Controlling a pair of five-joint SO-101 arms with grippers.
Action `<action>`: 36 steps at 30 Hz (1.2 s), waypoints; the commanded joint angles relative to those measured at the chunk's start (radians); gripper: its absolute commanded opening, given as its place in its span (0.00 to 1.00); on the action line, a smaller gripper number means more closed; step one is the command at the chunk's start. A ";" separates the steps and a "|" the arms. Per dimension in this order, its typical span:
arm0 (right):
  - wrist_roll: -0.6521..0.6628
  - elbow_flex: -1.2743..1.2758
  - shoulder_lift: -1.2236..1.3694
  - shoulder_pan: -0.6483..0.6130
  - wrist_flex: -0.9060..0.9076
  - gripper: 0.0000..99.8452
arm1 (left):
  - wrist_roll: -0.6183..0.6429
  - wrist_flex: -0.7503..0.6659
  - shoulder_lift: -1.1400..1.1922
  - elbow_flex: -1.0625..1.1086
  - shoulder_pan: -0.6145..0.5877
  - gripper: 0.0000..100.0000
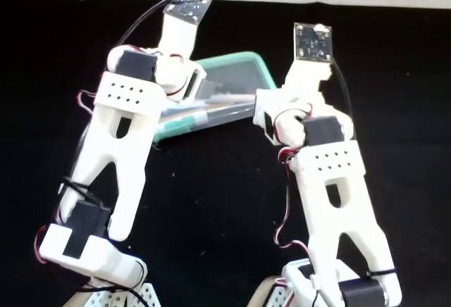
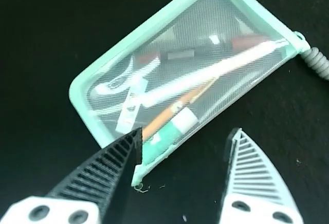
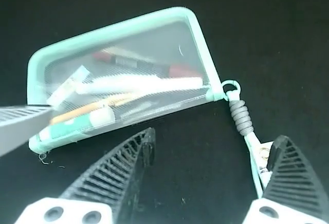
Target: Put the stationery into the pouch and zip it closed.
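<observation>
A mint-green mesh pouch (image 1: 232,85) lies flat on the black table at the back middle. Through its mesh (image 2: 180,64) I see stationery: a white pen (image 2: 205,75), an orange pencil (image 2: 169,113), a green-and-white stick (image 2: 172,129) and a dark pen with red ends (image 3: 139,64). The zip pull ring (image 3: 230,88) sits at one end corner, trailing a grey coiled cord (image 3: 240,116). My left gripper (image 2: 187,131) hovers open over the opposite corner, its dark finger (image 2: 115,165) at the pouch edge. My right gripper (image 3: 215,135) is open just in front of the pouch, with the cord near one finger (image 3: 288,172).
The left arm (image 1: 130,117) and right arm (image 1: 324,159) lean in from the near side and cover the pouch's two ends. The left gripper's finger (image 3: 18,126) shows in the right wrist view. Bare black table (image 1: 218,201) lies between the arms.
</observation>
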 commanded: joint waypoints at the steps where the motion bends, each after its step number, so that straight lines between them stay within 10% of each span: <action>1: -0.008 -0.016 0.002 0.005 0.033 0.34 | 0.009 0.109 -0.087 -0.045 0.018 0.25; 7: -0.006 -0.036 -0.038 -0.025 0.262 0.27 | 0.005 0.226 -0.317 -0.074 -0.002 0.01; 17: -0.005 0.035 -0.453 -0.050 0.285 0.01 | 0.000 0.233 -0.786 0.127 -0.007 0.01; 24: -0.005 0.372 -0.877 -0.044 0.239 0.01 | -0.089 0.222 -1.204 0.455 -0.008 0.01; 29: 0.170 0.664 -1.185 -0.027 0.021 0.01 | -0.087 0.064 -1.449 0.700 -0.042 0.01; 36: 0.261 0.980 -1.354 0.168 -0.136 0.01 | -0.087 -0.272 -1.615 1.090 -0.417 0.01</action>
